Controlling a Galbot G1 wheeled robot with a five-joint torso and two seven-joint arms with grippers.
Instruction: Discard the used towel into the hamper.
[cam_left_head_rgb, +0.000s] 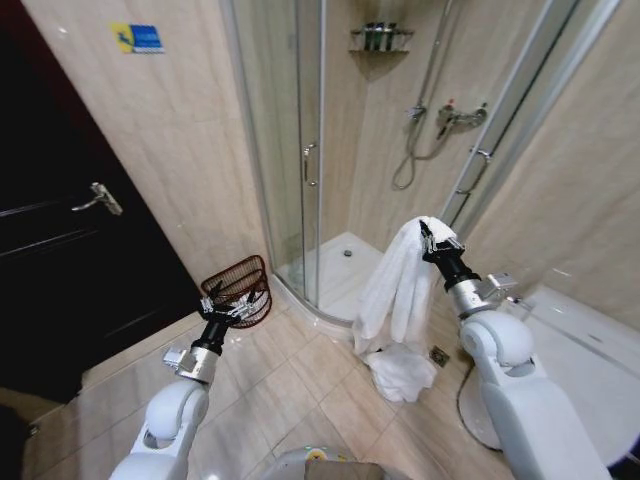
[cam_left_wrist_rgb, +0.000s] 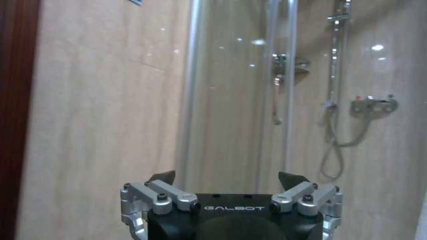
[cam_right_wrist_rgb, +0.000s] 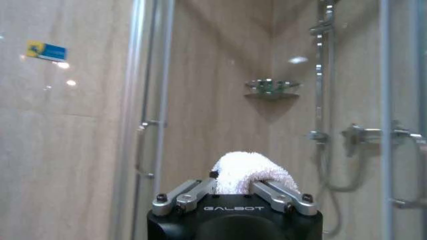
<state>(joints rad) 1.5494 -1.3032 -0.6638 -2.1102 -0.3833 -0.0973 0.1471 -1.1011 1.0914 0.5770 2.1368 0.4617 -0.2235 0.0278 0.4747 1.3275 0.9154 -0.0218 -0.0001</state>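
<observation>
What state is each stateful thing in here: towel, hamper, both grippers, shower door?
towel: held up, lower end bunched on the floor
hamper: upright, no towel inside
right gripper: shut on the towel
left gripper: open, empty, near the hamper
shower door: open

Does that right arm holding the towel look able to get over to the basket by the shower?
Probably yes. The right hand holds the towel high, and the open floor lies between it and the basket. The left hand, near the basket's rim, might crowd it.

Glossy white arms, black GALBOT-marked wrists, silver screwed pincer linkages.
</observation>
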